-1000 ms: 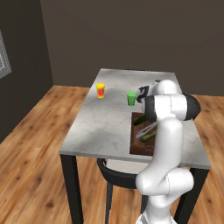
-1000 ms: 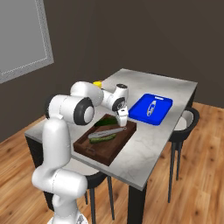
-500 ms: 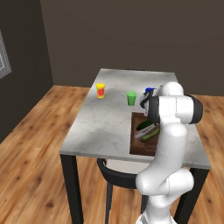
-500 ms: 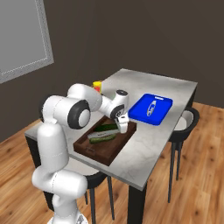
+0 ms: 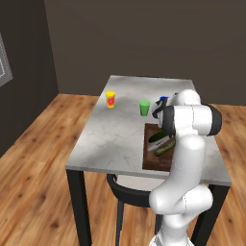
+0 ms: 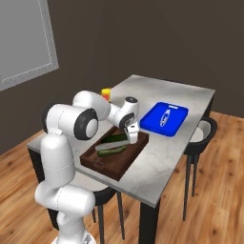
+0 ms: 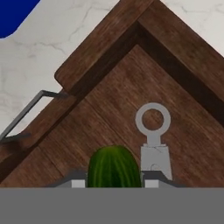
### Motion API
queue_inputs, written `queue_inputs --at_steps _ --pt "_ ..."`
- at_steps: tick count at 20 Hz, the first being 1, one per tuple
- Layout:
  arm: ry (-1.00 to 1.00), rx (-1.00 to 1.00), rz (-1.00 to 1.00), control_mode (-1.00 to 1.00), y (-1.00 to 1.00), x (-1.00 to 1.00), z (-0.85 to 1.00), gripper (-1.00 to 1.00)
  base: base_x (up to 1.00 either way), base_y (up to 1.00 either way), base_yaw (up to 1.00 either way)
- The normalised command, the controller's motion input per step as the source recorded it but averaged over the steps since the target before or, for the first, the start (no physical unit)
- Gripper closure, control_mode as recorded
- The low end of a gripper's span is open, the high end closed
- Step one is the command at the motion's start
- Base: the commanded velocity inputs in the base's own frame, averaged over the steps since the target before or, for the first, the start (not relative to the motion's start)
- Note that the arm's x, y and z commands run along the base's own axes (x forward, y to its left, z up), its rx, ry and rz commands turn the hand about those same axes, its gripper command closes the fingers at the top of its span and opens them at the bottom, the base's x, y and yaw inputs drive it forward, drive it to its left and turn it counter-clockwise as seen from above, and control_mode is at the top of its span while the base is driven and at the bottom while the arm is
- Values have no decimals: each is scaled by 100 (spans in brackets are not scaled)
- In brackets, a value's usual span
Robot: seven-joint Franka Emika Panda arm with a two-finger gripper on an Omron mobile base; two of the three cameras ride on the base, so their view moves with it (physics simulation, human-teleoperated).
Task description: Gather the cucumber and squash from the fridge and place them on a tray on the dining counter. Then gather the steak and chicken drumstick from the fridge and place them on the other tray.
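Grey marble worktop [image 6: 162,147] on black legs, bearing a dark brown wooden tray [image 6: 107,162] with raised rim near the front edge. Inside: a green ridged cucumber [image 6: 114,139], a second long green vegetable [image 6: 113,151] beside it, a silver utensil [image 6: 112,145] between. Fingers [image 6: 132,137] low over the tray's far end, narrowly set around the cucumber tip [image 7: 113,167]. Glossy blue tray [image 6: 164,118], round-cornered, just beyond. Bare marble left of the wooden tray.

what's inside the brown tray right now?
In the tray lie two green vegetables and a silver utensil. The hand hovers above its far end, covering part of the floor there.
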Motion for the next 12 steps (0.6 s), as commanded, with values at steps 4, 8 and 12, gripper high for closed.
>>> queue_inputs --at_steps 4,8,12 --pt "0 1 0 -100 -11 0 0 -100 0 0 0" --pt "0 0 0 -100 -1 0 0 -100 0 0 0" --pt "-7 0 0 -100 0 -14 22 -100 0 0 0"
